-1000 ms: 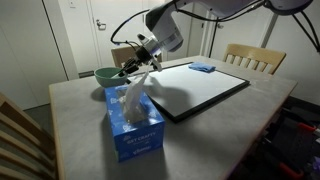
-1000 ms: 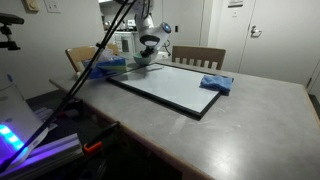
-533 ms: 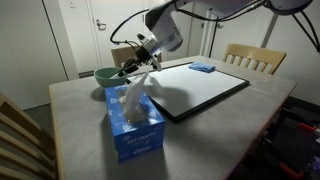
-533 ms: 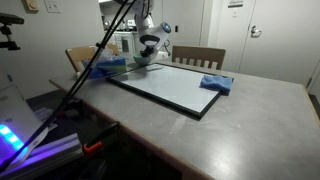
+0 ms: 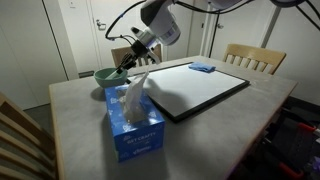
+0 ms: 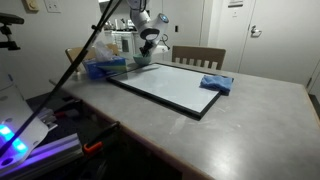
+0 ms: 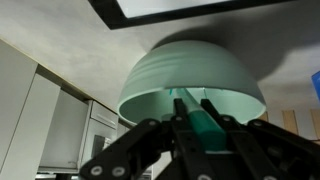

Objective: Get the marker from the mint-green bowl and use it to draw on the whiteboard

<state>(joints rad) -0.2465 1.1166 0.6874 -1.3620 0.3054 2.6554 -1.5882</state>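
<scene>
Gripper (image 7: 195, 102) pinches marker (image 7: 204, 126) (above mint-green bowl (image 7: 165, 70)).

A pale grey table (image 5: 75, 105) with a mottled, stone-like top carries four things. The whiteboard (image 5: 197, 88), with its thin black frame, lies flat across the table's middle in both exterior views (image 6: 165, 86). A blue tissue box (image 5: 135, 128) stands upright off one corner of the whiteboard, close to it but not touching. The mint-green bowl (image 5: 104, 74) sits just behind the box. In the wrist view the bowl (image 7: 190, 72) rests on bare tabletop near a whiteboard corner, apart from it.
</scene>
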